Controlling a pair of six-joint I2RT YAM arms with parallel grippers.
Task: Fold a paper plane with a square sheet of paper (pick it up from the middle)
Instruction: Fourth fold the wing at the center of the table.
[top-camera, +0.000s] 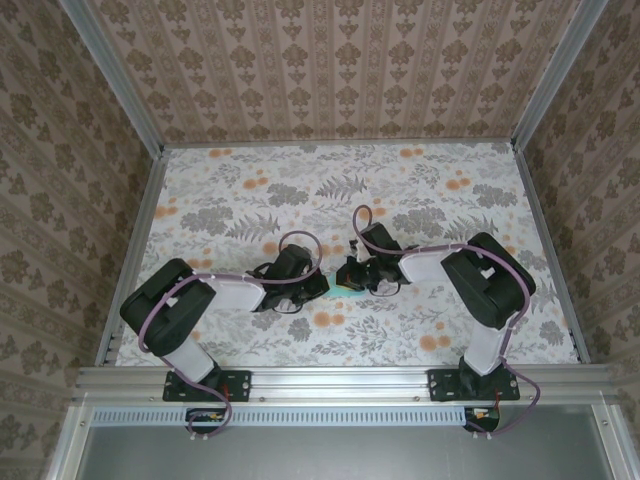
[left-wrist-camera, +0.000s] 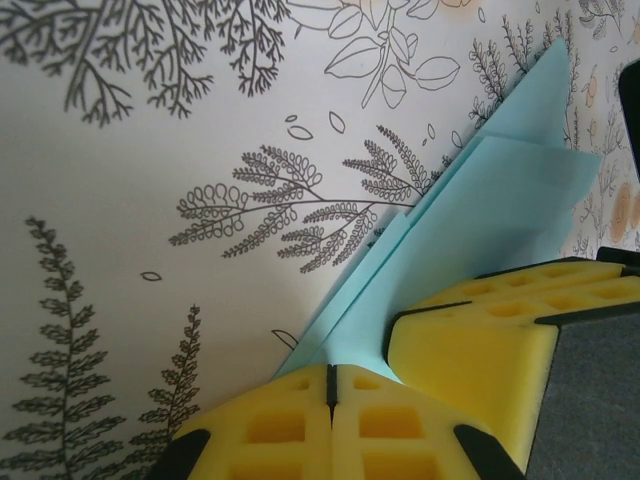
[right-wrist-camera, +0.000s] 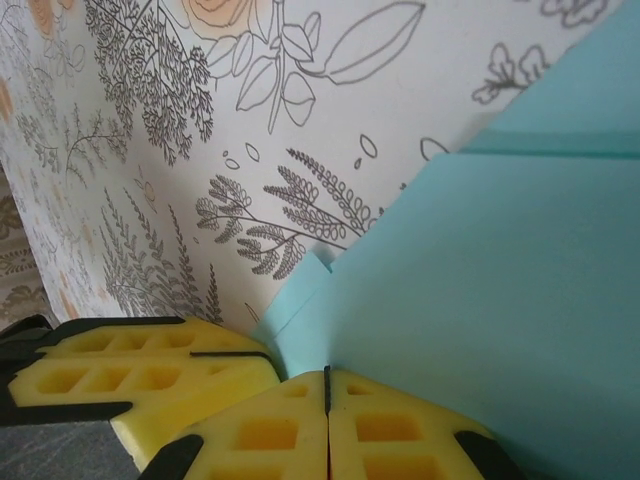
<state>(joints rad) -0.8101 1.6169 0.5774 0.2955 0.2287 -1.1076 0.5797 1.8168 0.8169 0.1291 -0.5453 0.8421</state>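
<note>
Holds the partly folded square sheet of paper (left-wrist-camera: 480, 220) just off the middle of the bench (top-camera: 230, 190), toward its near edge, with the left tool (left-wrist-camera: 330, 385) clamped shut on the narrow end and the right tool (right-wrist-camera: 327, 385) clamped shut on the wider edge, nearly touching each other.

Plain light turquoise paper (left-wrist-camera: 480, 220). Yellow fingers (left-wrist-camera: 280, 425), black-edged. White table (top-camera: 250, 190) printed with grey ferns and orange flowers. Brown damask walls (top-camera: 330, 70).
</note>
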